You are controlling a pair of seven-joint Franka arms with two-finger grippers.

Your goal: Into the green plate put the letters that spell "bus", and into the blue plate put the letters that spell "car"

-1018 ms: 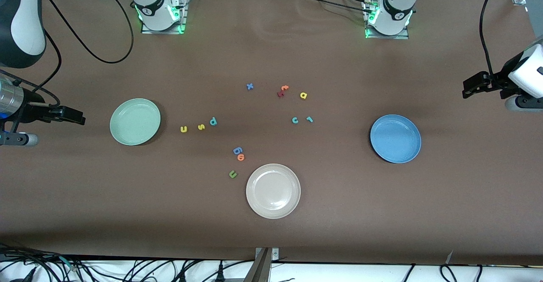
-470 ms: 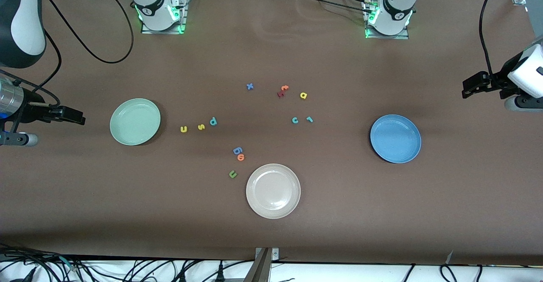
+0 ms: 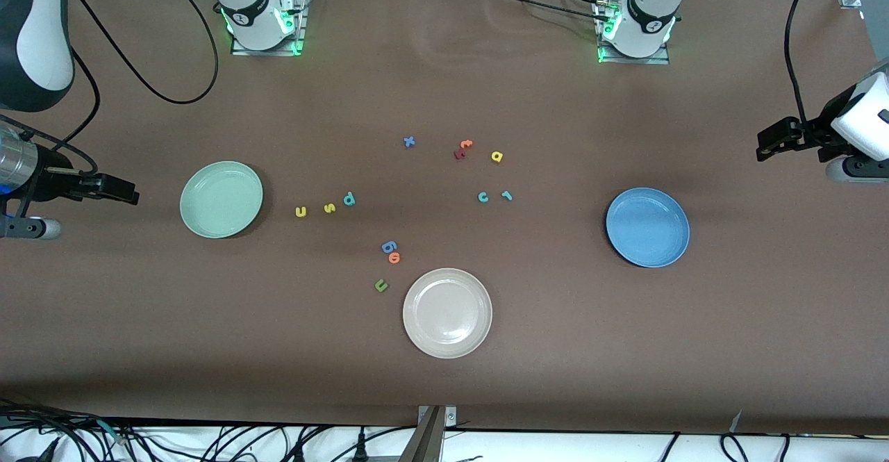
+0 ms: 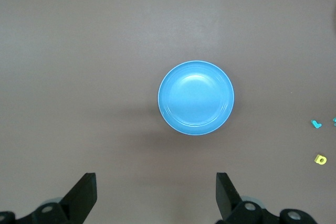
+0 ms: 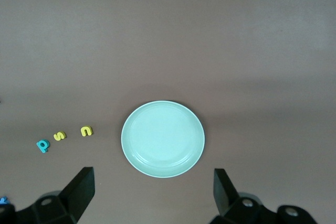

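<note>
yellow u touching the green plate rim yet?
Apart. The front view shows bare brown table between the yellow u and the green plate; the right wrist view shows the same gap.

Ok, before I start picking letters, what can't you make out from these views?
- Orange and dark red letters, front view: touching and too small to read.
- Teal "c", left wrist view: cut by the picture's edge.
- Blue "g", right wrist view: cut by the edge.
- Cream-white plate: in neither wrist view.

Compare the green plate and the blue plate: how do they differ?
The green plate is pale mint and lies toward the right arm's end; the blue plate is medium blue, toward the left arm's end, and slightly nearer the front camera. Both are round, shallow-rimmed, similar in size and hold nothing.
</note>
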